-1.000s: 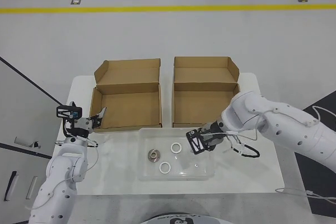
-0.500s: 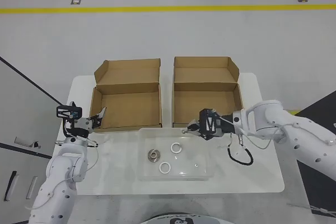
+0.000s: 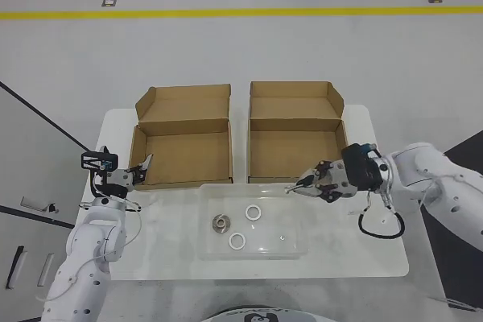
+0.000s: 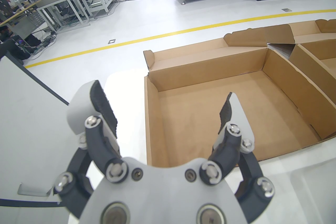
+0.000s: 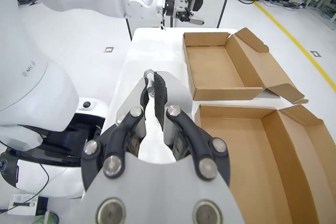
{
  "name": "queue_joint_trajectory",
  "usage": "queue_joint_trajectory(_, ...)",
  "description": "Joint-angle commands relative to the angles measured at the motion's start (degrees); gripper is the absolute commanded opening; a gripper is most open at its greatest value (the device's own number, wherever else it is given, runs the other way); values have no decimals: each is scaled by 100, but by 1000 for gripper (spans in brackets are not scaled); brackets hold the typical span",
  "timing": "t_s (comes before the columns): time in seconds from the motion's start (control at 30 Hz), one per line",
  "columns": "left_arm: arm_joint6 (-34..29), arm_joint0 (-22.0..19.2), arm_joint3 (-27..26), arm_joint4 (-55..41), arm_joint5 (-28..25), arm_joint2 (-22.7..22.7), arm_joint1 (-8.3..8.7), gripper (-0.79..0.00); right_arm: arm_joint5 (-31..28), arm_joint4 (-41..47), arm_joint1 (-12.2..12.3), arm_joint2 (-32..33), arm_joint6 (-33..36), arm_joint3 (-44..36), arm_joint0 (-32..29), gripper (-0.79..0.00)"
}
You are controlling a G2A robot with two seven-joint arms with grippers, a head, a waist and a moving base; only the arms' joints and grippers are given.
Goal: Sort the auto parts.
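My right gripper (image 3: 299, 183) (image 5: 151, 86) is shut on a small metal bolt (image 5: 150, 81), held above the far right corner of the clear tray (image 3: 225, 249), just in front of the right cardboard box (image 3: 294, 153). Two white rings (image 3: 253, 212) (image 3: 237, 241) and a round metal part (image 3: 220, 222) lie in the tray, along with a small clear piece (image 3: 282, 237). My left gripper (image 3: 138, 172) (image 4: 168, 109) stands open with nothing between its fingers, at the near left corner of the left cardboard box (image 3: 181, 157) (image 4: 223, 107).
Both boxes stand open with their lids folded back at the far side of the white table (image 3: 370, 249). A black cable (image 3: 382, 225) loops under the right arm. A dark-edged panel (image 3: 24, 145) stands left of the table.
The right arm has lifted the bolt out of the tray and drawn back to the right, its gripper now pointing left at the tray's far right corner. The left arm has kept still.
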Motion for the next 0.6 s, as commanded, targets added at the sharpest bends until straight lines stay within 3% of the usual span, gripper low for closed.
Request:
queue_joint_trajectory(0.0,0,0,0,0,0,0,0,0,-1,-32,32,-64,-273,-47,34,-785)
queue_joint_trajectory(0.5,0,0,0,0,0,0,0,0,-1,-1020,295,-1376,-3449,-193,1019,-785)
queue_joint_trajectory(0.57,0,0,0,0,0,0,0,0,-1,-1049,299,-1604,-3593,-245,1235,-785)
